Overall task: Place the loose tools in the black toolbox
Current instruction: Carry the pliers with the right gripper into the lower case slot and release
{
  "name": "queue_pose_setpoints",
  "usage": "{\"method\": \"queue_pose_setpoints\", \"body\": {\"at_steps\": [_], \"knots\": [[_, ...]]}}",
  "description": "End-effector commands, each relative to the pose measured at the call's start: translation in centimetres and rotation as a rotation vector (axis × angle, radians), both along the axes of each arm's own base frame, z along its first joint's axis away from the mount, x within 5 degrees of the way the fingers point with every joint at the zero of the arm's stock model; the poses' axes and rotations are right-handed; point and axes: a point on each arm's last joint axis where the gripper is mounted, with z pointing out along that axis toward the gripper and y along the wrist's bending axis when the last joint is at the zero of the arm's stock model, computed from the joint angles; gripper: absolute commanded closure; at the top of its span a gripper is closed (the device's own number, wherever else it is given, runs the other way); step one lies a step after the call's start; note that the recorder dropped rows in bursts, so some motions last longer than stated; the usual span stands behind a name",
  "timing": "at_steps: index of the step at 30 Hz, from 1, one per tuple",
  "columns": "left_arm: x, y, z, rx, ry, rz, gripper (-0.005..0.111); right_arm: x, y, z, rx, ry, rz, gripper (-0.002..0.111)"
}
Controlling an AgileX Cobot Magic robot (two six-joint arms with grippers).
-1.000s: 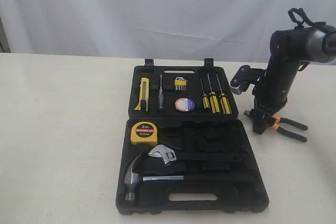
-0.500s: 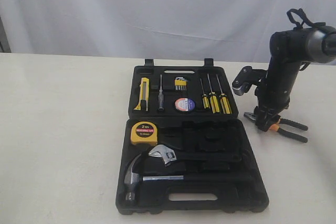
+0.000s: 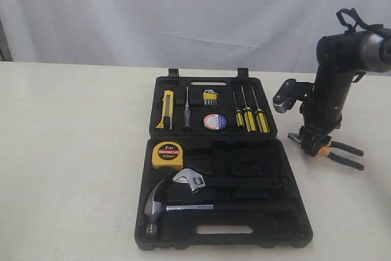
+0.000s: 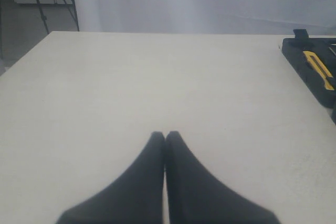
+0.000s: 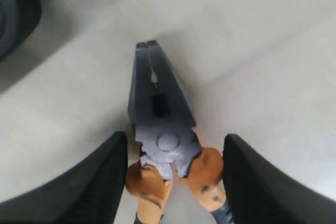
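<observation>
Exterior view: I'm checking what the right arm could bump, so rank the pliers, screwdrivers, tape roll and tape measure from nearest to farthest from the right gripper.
From the right gripper:
1. Pliers, between its fingers, right of the toolbox.
2. Screwdrivers, far half, right end.
3. Tape roll, far half, middle.
4. Tape measure, near half, left corner.

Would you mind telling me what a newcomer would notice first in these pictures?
The open black toolbox mid-table draws the eye, its yellow tape measure bright in the nearer half. On the right of the exterior view, the right gripper clasps the orange-handled pliers outside the case.
</observation>
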Motion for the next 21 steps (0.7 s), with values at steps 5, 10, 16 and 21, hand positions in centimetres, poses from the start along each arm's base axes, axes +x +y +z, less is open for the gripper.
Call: {"method": "queue_pose_setpoints", "body": {"at_steps": [5, 10, 16, 21], "knots": [[0.0, 0.0, 0.1, -0.001, -0.011, -0.004, 0.107, -0.3, 0.7, 3.6, 0.053, -0.066, -0.017, 0.109], [0.0, 0.0, 0.1, -0.001, -0.011, -0.004, 0.107, 0.1, 2.6, 4.9, 0.155, -0.115, 0.034, 0.109], [0.0, 0.0, 0.1, -0.001, -0.011, -0.004, 0.107, 1.2, 8.7, 6.0, 0.199, -0.155, 0.24, 0.109], [0.0, 0.0, 0.1, -0.001, -0.011, -0.004, 0.107, 1.8, 13.5, 6.1, 0.184, -0.175, 0.378, 0.109]]}}
